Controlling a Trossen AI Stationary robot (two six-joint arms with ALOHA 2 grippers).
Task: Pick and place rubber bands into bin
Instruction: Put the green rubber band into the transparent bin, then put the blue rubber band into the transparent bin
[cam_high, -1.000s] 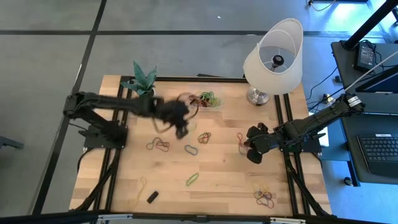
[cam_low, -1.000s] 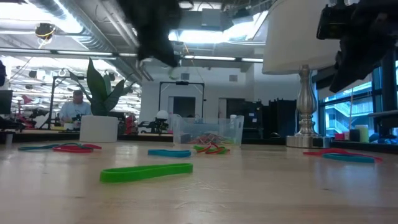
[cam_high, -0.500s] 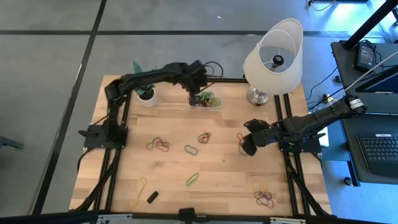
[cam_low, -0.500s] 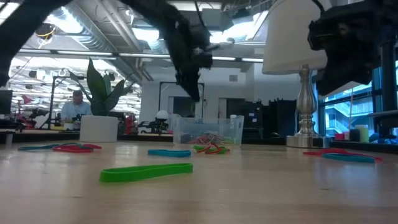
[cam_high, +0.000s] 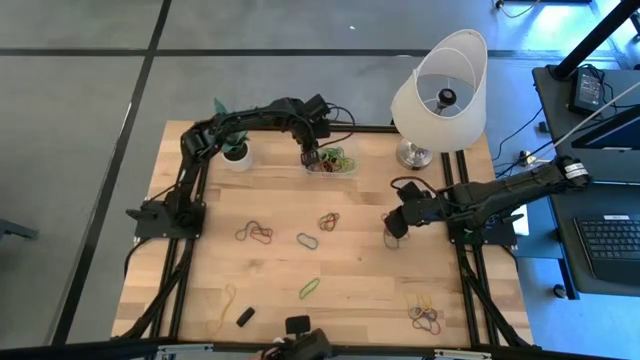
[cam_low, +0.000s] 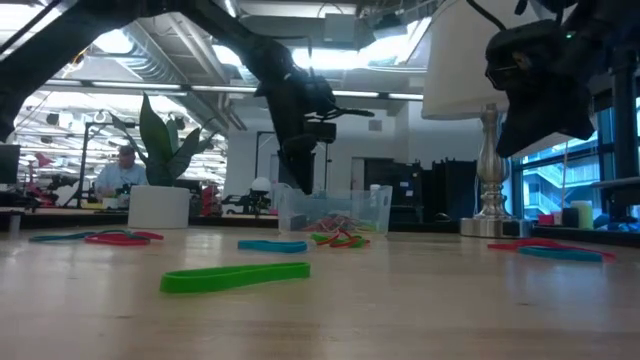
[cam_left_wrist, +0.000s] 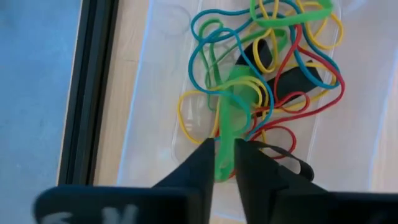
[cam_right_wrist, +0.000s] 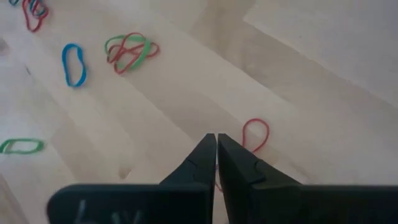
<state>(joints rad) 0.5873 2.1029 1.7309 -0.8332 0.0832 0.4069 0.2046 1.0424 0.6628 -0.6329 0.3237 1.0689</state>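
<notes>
The clear bin (cam_high: 338, 162) stands at the table's far edge and holds a tangle of rubber bands (cam_left_wrist: 273, 56) in green, yellow, red and blue. My left gripper (cam_high: 310, 156) hangs over the bin's left end (cam_left_wrist: 163, 93), opening to let go of a green rubber band (cam_left_wrist: 235, 102). Loose rubber bands lie flat on the wood: a red-orange cluster (cam_high: 255, 233), a blue one (cam_high: 307, 241), a green one (cam_high: 310, 289). My right gripper (cam_high: 393, 228) is shut and holds nothing. It hovers above a red band (cam_right_wrist: 255, 134), well clear of the table in the low view (cam_low: 530, 95). My left gripper releases one end of the green rubber band (cam_left_wrist: 224, 163) from between its two fingers, coming from above and pointing down. The band hangs below the fingertips, and its lower part lies among the bands in the bin.
A white-shaded lamp (cam_high: 440, 90) stands at the far right corner and a potted plant (cam_high: 235, 150) left of the bin. More bands lie near the right front corner (cam_high: 427, 312) and the left front (cam_high: 222, 305), beside a small black block (cam_high: 245, 316).
My left arm has swung from the middle of the table to the far edge and come down over the bin, carrying the green band. My right gripper has drifted a little toward the table's left and far side, over the red band, staying shut.
</notes>
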